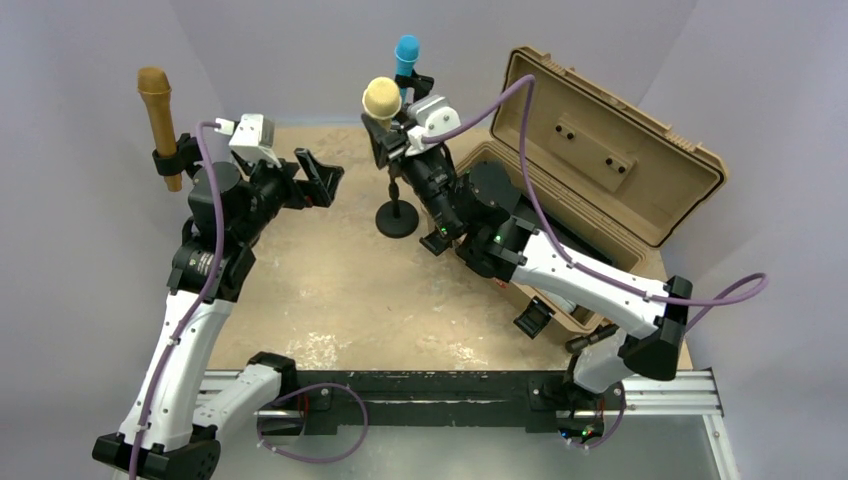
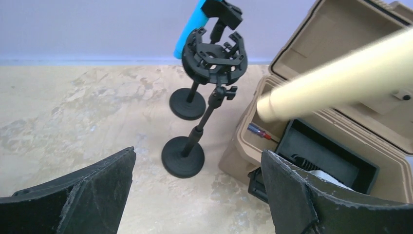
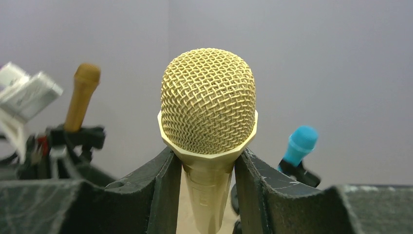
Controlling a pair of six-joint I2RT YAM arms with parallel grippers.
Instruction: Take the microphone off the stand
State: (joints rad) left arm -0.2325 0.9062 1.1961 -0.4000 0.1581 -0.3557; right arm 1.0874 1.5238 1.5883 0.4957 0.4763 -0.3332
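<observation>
- Top view: the right fingers (image 1: 383, 138) carry the cream microphone (image 1: 381, 98) head-up above the black stand (image 1: 397, 218) on the desk (image 1: 330, 290). The left fingers (image 1: 322, 175) wait aside.
- Left wrist: left fingers spread and empty. The microphone's tail hangs free beside the vacant cradle (image 2: 214, 58), so the removal looks done.
- Right wrist: right fingers clenched on the handle under the mesh head, a grip that holds it upright.

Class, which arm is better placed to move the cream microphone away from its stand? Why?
Right: the right gripper clamps the microphone, out of the empty stand; the left gripper is open, holding nothing.
</observation>
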